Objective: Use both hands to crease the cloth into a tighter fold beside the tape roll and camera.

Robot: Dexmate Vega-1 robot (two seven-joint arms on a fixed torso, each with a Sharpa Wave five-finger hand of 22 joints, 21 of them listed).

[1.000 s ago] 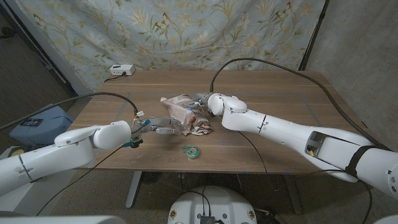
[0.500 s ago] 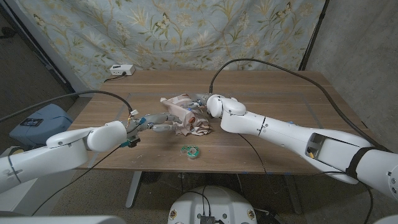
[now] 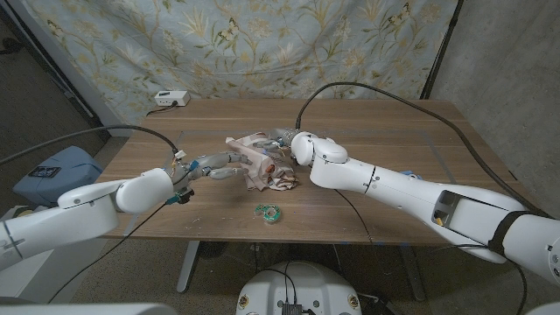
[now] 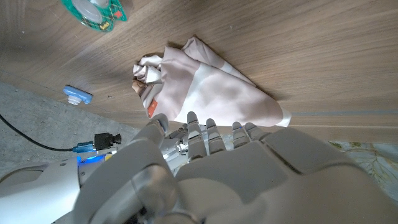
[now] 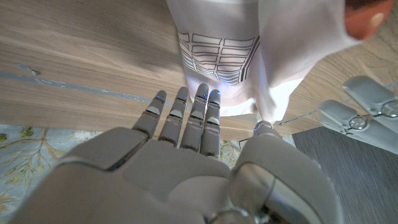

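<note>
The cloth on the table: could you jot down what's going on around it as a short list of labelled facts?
cloth: pale, crumpled, lying mid-table
left hand: fingers extended at the cloth's left edge, holding nothing
right hand: at the cloth's far right side; grip cannot be told
tape roll: green, near the front edge, apart from the cloth
table: wooden
white box: far left corner

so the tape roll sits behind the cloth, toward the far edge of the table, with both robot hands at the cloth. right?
Not quite. In the head view the tape roll lies in front of the cloth, toward the near edge of the table, not the far one. The rest holds: left robot hand and right robot hand are both at the cloth.
</note>
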